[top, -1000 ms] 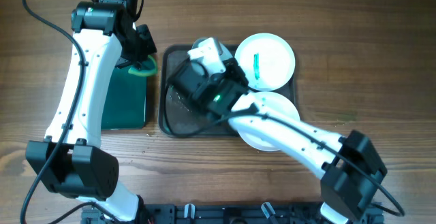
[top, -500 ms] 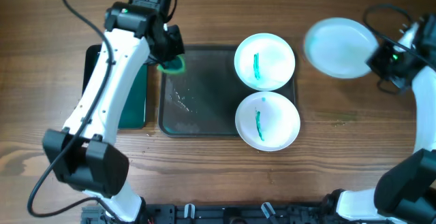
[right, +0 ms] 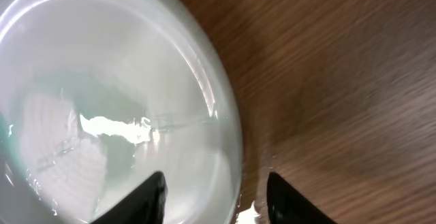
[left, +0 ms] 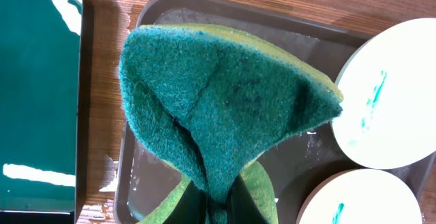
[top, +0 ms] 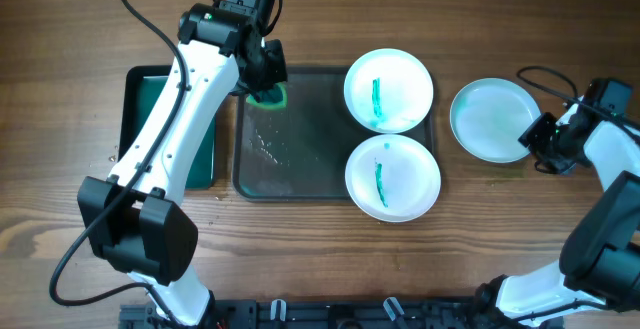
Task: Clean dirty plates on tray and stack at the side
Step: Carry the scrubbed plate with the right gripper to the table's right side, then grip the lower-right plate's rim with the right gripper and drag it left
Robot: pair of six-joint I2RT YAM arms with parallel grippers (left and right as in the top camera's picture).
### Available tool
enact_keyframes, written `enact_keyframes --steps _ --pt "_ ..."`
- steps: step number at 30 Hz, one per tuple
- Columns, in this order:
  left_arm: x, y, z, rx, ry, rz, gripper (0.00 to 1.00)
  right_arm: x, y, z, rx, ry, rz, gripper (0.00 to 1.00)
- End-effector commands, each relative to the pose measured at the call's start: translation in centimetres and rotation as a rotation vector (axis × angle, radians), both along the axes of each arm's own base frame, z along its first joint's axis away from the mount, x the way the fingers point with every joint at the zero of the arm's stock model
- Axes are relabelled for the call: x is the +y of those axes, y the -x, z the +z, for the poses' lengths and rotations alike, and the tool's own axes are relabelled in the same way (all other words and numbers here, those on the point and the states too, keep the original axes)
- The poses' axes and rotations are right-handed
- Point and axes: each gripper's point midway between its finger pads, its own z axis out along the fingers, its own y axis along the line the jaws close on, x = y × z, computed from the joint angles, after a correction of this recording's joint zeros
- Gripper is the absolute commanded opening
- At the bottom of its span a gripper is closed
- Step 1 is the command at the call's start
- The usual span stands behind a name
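Observation:
Two white plates with teal smears lie at the right end of the dark grey tray (top: 300,164): one at the back (top: 389,90) and one at the front (top: 392,177). Both show in the left wrist view, the back one (left: 392,108) and the front one (left: 361,200). A third plate (top: 492,119), wet and without a smear, lies on the table right of the tray. My left gripper (top: 265,87) is shut on a green sponge (left: 225,108) over the tray's back left corner. My right gripper (top: 540,139) is open, its fingers astride the third plate's rim (right: 228,125).
A narrower green tray (top: 180,119) lies left of the grey tray, also in the left wrist view (left: 37,94). Water drops sit on the grey tray's left part (top: 262,147). Bare wooden table (right: 340,81) lies right of the third plate.
The left gripper carried the sponge a little right over the grey tray. The right gripper brought the third plate down to the table right of the tray and opened.

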Motion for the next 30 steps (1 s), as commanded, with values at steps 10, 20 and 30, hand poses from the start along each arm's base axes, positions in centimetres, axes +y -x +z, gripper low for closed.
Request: enact_keyframes --steps 10,20,30 --pt "0.3 1.1 1.5 -0.002 -0.007 -0.051 0.04 16.7 5.7 2.6 0.143 -0.283 0.51 0.44" --pt "0.2 0.9 1.6 -0.012 -0.003 -0.051 0.04 18.5 6.3 -0.5 0.151 -0.165 0.588 0.25" --pt "0.2 0.9 1.6 -0.012 -0.003 -0.05 0.04 27.7 1.1 5.0 -0.043 -0.122 0.638 0.04"
